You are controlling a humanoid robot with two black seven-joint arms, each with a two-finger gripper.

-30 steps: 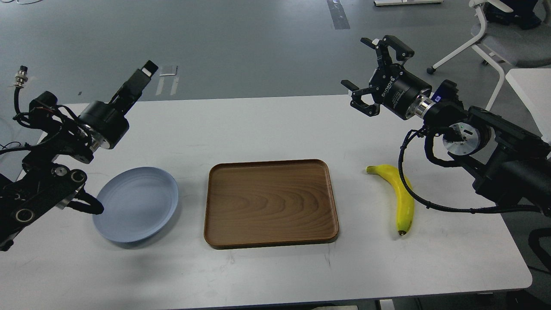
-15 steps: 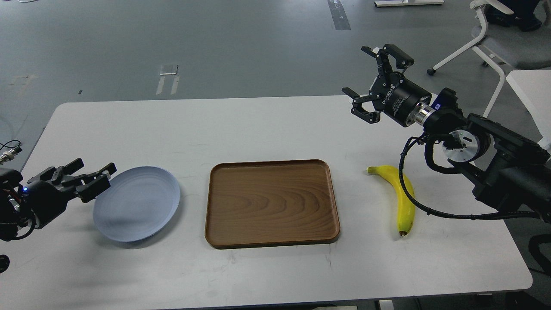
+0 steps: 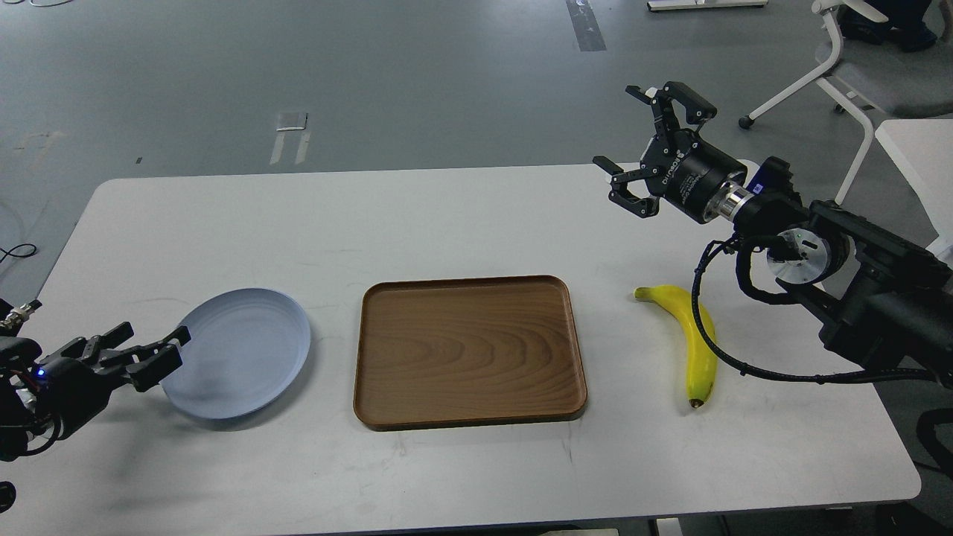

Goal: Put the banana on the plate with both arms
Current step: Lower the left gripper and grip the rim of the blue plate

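Note:
The yellow banana [image 3: 698,350] lies on the white table's right side, dark tip toward me. The pale blue-grey plate [image 3: 238,353] sits on the left side. My left gripper [image 3: 175,350] is low at the plate's left rim, fingers wide open; I cannot tell whether they touch the rim. My right gripper [image 3: 624,134] is open and empty, raised over the table's far right, well beyond the banana. A black cable [image 3: 703,339] from my right arm hangs across the banana.
A rectangular brown wooden tray [image 3: 469,281] lies between plate and banana. A white office chair [image 3: 849,74] and another white table corner [image 3: 919,149] stand beyond the right edge. The table's front edge [image 3: 476,521] is near.
My left arm swung down from high over the table's back left to low beside the plate's left rim. My right gripper drifted slightly right and down. Banana, plate and tray have not moved.

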